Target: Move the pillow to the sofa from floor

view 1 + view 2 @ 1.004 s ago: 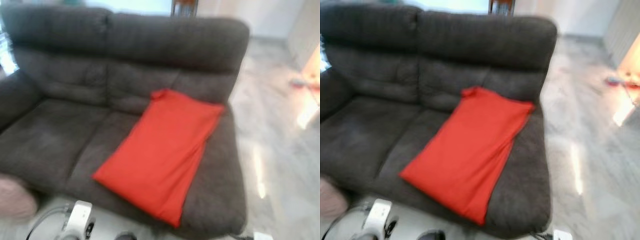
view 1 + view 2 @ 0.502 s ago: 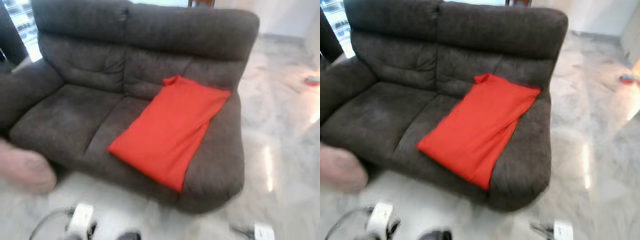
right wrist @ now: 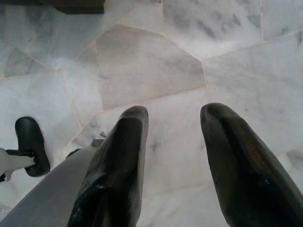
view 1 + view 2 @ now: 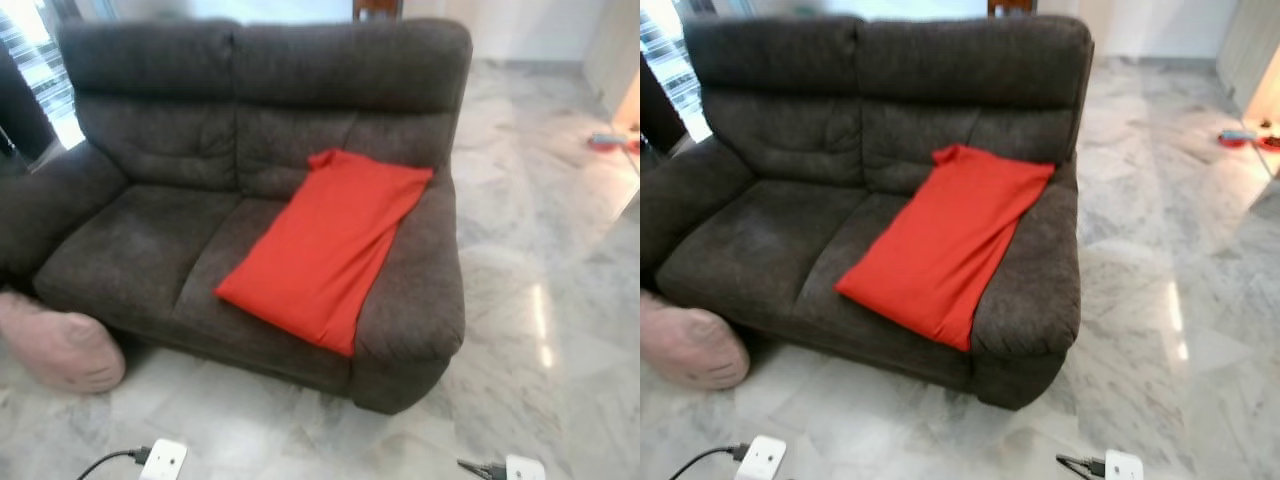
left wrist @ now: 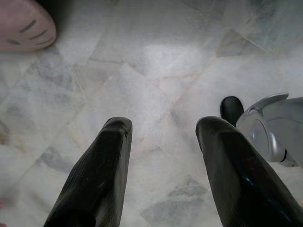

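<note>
You face a dark grey two-seat sofa (image 4: pixel 250 200) standing on a pale marble floor (image 4: pixel 560 300). The pink pillow (image 4: pixel 60 345) lies on the floor against the sofa's front left corner, below its left armrest, touching the sofa base. A red cloth (image 4: pixel 325 245) is spread across the sofa's right seat cushion, its upper end reaching up the backrest. On your own arms, above the floor, you see two small white devices (image 4: pixel 165 460), each with a dark cable. Your left gripper (image 5: pixel 163 125) hangs over the bare floor with its fingers spread wide and nothing between them; the pillow's edge shows well away from it. Your right gripper (image 3: pixel 173 113) also hangs over the floor, fingers parted wide and empty.
</note>
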`<state>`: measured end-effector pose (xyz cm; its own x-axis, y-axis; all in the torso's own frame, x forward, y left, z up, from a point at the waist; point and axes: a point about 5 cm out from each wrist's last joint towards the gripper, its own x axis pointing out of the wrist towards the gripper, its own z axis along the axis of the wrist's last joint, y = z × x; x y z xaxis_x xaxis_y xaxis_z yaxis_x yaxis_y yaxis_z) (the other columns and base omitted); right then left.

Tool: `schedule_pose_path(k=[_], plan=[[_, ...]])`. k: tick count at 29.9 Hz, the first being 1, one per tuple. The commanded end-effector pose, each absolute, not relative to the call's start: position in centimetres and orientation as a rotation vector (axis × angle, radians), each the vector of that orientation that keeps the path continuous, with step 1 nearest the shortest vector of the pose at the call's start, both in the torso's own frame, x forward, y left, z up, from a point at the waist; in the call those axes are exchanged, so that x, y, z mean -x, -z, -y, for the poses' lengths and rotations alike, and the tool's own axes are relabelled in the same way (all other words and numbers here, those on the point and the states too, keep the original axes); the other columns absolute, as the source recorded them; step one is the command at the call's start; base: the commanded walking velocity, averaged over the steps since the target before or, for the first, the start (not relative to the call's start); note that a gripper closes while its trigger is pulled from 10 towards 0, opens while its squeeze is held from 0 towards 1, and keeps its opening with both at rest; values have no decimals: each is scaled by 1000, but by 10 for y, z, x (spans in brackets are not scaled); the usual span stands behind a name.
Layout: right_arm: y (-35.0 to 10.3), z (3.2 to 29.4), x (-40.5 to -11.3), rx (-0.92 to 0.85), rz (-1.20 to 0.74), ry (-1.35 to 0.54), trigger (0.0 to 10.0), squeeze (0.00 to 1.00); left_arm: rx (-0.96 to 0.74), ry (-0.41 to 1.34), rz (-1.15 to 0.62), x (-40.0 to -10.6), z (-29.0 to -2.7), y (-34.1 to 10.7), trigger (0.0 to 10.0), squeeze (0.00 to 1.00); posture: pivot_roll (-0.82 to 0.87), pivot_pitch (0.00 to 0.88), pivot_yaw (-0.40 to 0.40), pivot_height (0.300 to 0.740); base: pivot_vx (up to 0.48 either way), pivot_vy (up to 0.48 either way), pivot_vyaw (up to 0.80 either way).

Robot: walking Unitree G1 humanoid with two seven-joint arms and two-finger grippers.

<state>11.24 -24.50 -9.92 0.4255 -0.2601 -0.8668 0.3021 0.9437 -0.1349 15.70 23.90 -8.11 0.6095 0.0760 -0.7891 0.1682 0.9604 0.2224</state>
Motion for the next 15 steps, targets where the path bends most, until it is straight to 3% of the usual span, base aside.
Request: schedule_pose_path(k=[1, 15], plan=[[99, 244, -116, -57, -1067, 356, 10000, 0, -301, 57, -928, -157, -241, 81, 10000, 0, 120, 38, 16, 740, 0, 0, 0], [92, 247, -128, -58, -972, 369, 10000, 0, -302, 63, -936, -156, -242, 81, 10000, 0, 120, 33, 11, 740, 0, 0, 0]])
